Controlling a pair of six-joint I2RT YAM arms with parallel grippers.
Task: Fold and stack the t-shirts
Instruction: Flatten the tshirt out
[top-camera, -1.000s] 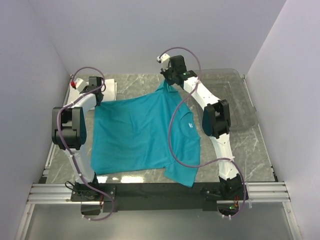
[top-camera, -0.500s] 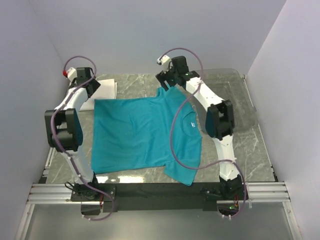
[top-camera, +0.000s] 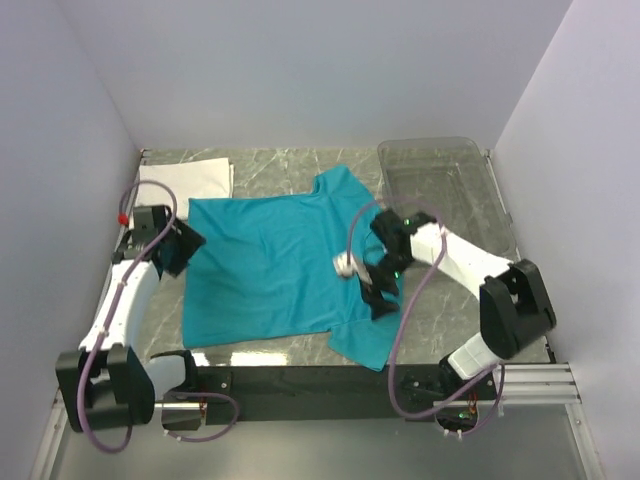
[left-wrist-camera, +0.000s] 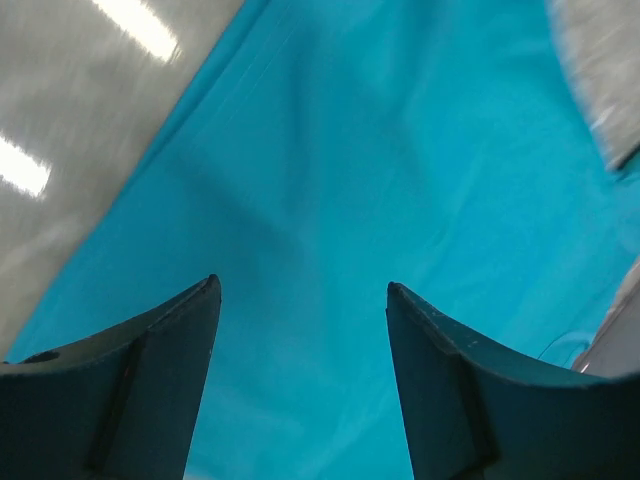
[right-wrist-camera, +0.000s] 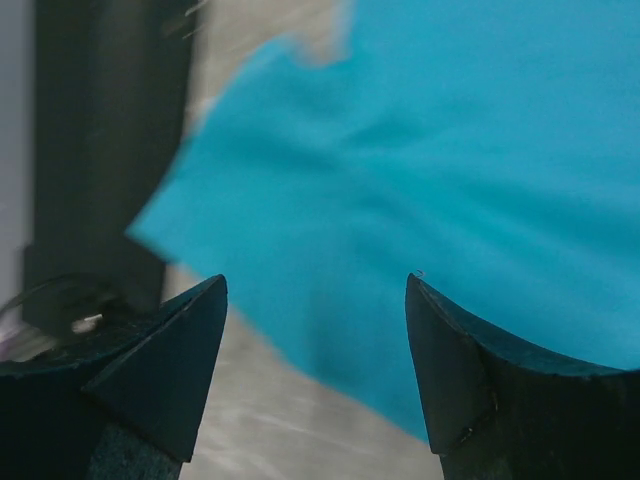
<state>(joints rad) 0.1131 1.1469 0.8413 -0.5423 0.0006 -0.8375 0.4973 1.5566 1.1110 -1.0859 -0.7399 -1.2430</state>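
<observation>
Teal shirt (top-camera: 270, 260) lies spread flat on the marble surface (top-camera: 280, 165), its left edge just beneath the left fingers (left-wrist-camera: 140, 390), which stand apart with nothing between them. The right fingers (right-wrist-camera: 150, 370) are likewise released and empty, hovering over the shirt's near right sleeve, with cloth ahead of them and bare stone below. Beyond the left fingers, the folded white shirt (top-camera: 190, 178) rests near the teal one's far corner. A clear bin (top-camera: 445, 185) sits beyond the right fingers.
</observation>
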